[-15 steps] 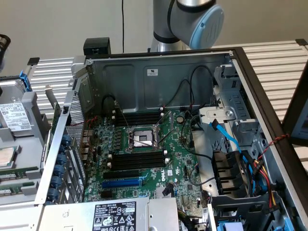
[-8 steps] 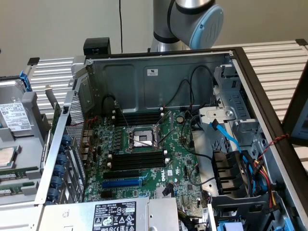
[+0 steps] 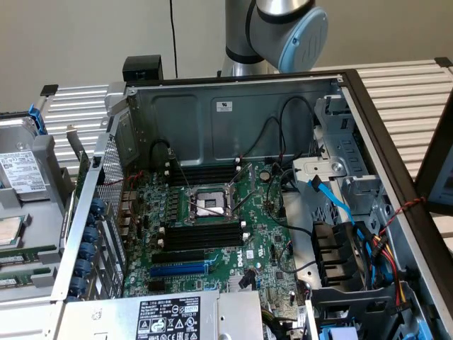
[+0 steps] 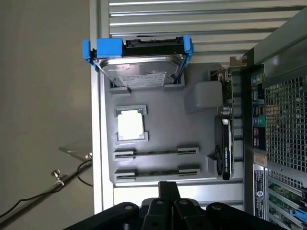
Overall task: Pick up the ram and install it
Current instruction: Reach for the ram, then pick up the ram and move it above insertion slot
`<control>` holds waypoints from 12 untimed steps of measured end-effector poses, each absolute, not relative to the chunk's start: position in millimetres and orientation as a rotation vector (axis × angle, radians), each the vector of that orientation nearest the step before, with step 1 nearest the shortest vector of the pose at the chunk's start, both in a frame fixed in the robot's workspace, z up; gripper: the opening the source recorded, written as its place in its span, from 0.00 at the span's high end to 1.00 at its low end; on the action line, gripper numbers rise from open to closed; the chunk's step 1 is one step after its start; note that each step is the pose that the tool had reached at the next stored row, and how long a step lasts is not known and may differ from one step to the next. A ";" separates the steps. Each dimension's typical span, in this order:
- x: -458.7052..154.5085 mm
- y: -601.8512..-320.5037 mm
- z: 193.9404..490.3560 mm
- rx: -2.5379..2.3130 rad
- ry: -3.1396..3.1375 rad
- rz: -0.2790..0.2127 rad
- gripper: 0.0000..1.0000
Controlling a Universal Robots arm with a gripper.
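Two sticks of ram (image 4: 156,153) lie side by side in holders on the grey tray (image 4: 158,129), at the opposite end from a hard drive (image 4: 141,72). The gripper (image 4: 168,199) hangs well above the tray (whether it is open or gripping anything, I cannot tell). In the exterior view the tray (image 3: 49,198) sits at the frame's left edge, the arm (image 3: 276,28) at top centre and the motherboard (image 3: 212,241) mid-frame.

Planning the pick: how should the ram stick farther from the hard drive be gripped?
Grip the ram at its bare middle, coming straight down onto the grey tray. It stands on its long edge with holders clasping both ends, so only the middle's two flat faces look free to pinch.
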State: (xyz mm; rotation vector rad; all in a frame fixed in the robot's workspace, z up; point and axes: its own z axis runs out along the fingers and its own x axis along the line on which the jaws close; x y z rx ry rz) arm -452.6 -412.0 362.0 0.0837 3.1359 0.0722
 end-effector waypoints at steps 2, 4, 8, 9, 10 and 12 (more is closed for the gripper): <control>-452.7 -412.0 362.0 0.084 3.136 0.072 0.89; -452.7 -412.0 362.0 0.084 3.136 0.072 0.89; -452.7 -412.0 362.0 0.084 3.136 0.072 0.89; -452.7 -412.0 362.1 0.084 3.136 0.072 0.89; -452.7 -412.0 362.0 0.084 3.136 0.072 0.89; -452.7 -412.0 362.0 0.084 3.136 0.072 0.89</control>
